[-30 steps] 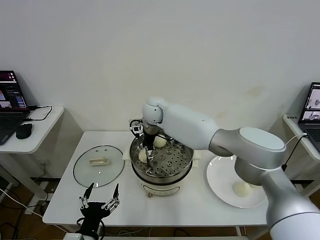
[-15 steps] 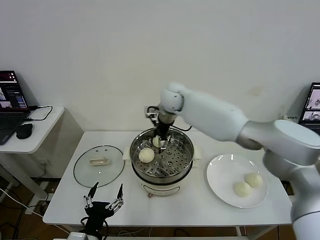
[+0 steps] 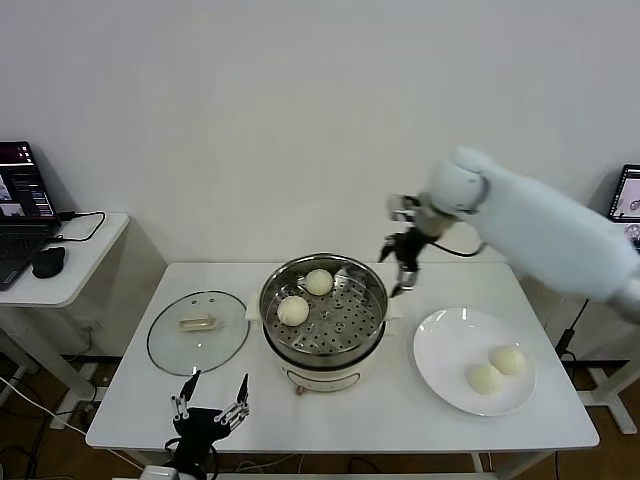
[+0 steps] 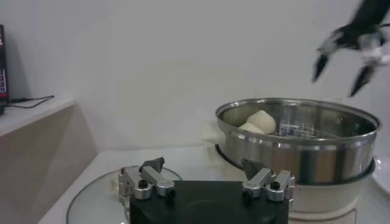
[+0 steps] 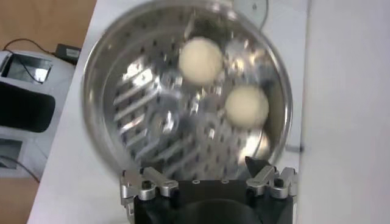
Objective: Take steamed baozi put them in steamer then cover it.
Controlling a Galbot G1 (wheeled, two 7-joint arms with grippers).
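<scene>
Right gripper (image 3: 400,268) hangs in the air with its dark fingers spread apart and empty, at about two o'clock from the steamer (image 3: 323,310), above the table's far edge. Left gripper (image 3: 211,406) waits well above the table's near edge, at six o'clock from the cover (image 3: 197,331), fingers likewise spread with nothing between them.

The head view alone shows the whole layout: two steamed baozi (image 3: 293,310) on the perforated tray at roughly ten and twelve o'clock, two more buns on the white plate (image 3: 440,370) at three o'clock from the pot, and the cover lying flat on the table at nine o'clock.

The right wrist view looks straight down into the steamer (image 5: 122,91), showing the tray's round holes, slotted ribs and mirror-bright wall reflecting a bun (image 5: 200,59). The left wrist view gives the side profile instead: a brushed steel band with a rolled rim.

Buns are smooth, matte cream domes; the cover is clear glass with a pale bar handle.
</scene>
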